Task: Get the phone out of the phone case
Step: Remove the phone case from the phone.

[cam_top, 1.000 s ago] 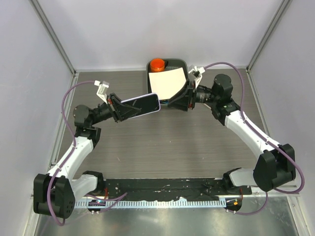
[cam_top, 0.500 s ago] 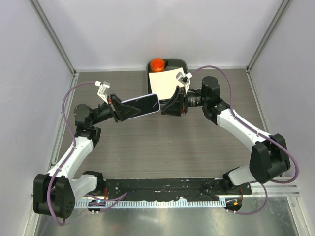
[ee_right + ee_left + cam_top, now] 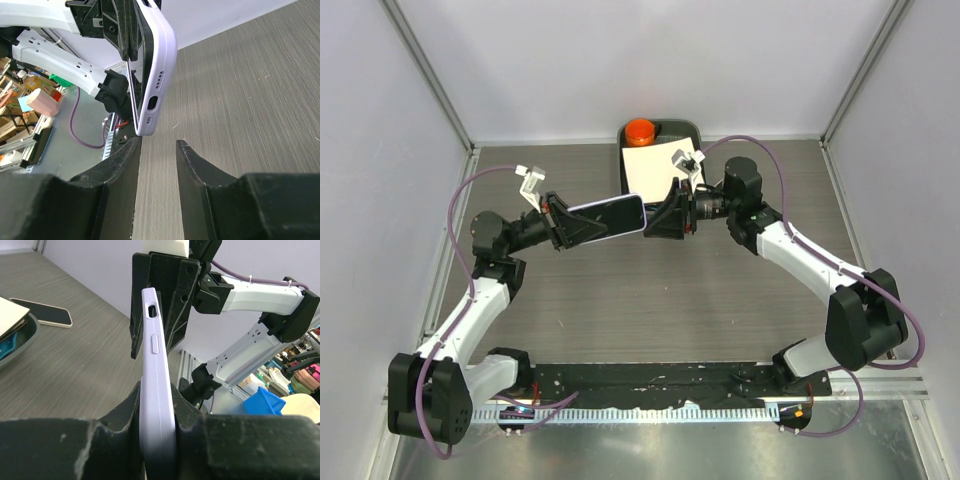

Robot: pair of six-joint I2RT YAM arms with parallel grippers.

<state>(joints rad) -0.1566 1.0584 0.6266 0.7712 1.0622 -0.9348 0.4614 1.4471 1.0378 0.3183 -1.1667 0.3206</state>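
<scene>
The phone in its lilac case is held edge-up above the table by my left gripper, which is shut on its left end. In the left wrist view the case's side edge runs up between the fingers of the left gripper. My right gripper is open, just off the phone's free right end. In the right wrist view the case's bottom end with its port hangs just beyond the open right gripper, near the left fingertip and not touching it.
A black tray with a white pad and an orange round object stands at the back centre. The left wrist view shows a flat dark phone-like item lying on the table beside the tray's rim.
My right gripper has moved left, away from the tray, up to the phone's free end. The left gripper and the phone have stayed still.
</scene>
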